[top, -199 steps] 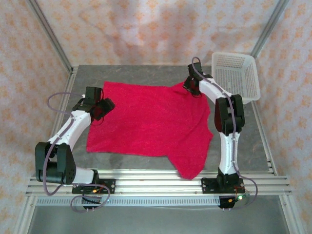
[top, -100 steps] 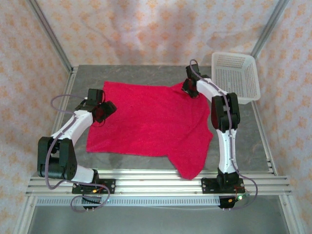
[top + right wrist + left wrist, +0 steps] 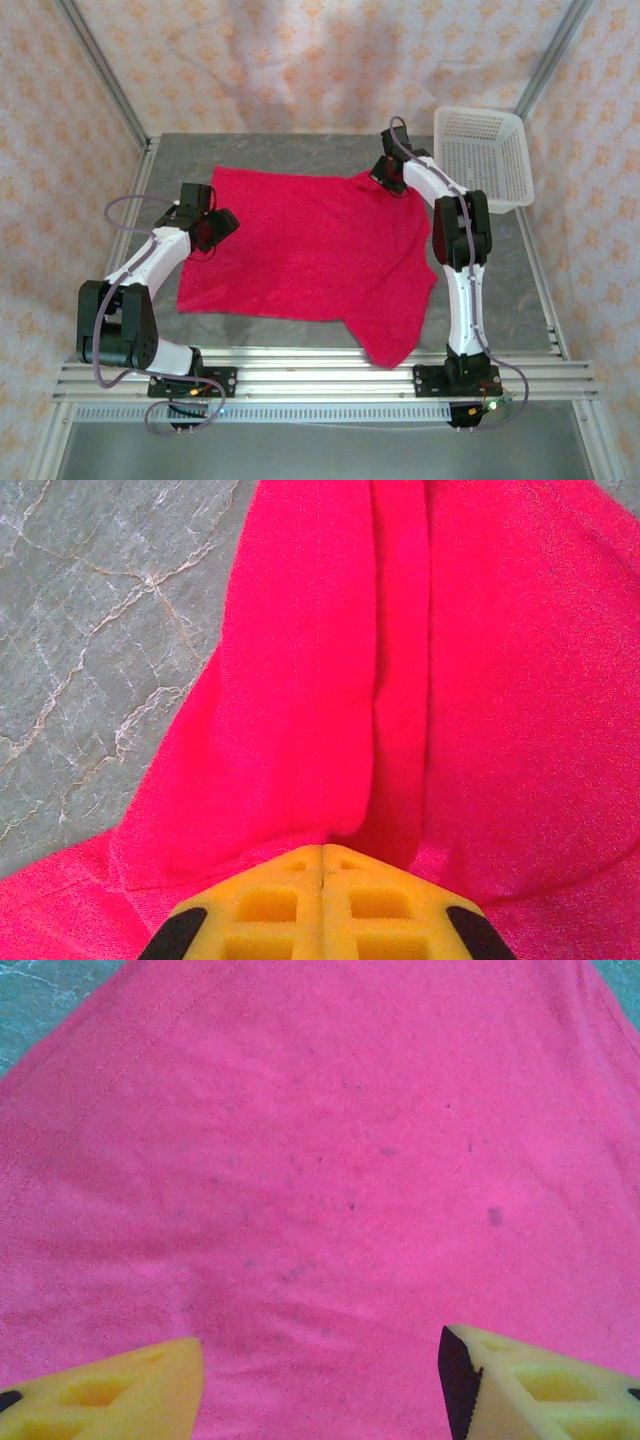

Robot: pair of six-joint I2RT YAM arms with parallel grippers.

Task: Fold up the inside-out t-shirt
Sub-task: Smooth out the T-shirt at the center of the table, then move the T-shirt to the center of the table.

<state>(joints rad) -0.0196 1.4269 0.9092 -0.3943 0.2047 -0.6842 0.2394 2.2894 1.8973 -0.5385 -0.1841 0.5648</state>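
Item count: one t-shirt (image 3: pixel 300 250), one basket (image 3: pixel 485 150), one counter (image 3: pixel 500 270), and my two arms, each carrying one end effector with two yellow fingers. The t-shirt is bright red and lies spread flat across the middle of the grey veined counter, between my two arms. Its near right corner reaches past the counter's front edge onto the metal rails beside my right base. The basket is white plastic mesh; it stands at the far right corner of the counter, apart from the t-shirt. My left end effector (image 3: pixel 320 1360) is over the left edge of the t-shirt, toward the far side. Its two fingers stand apart, with flat red fabric visible between them and nothing held; I cannot tell whether the fingertips touch the cloth. My right end effector (image 3: pixel 322 855) is at the far right corner of the t-shirt, close to the basket but not touching it. Its two fingers are pressed together with no gap, and one raised fold of red fabric runs straight into the closed tips, so it is gripping the t-shirt there. Bare counter shows to the left of that fold in the right wrist view.
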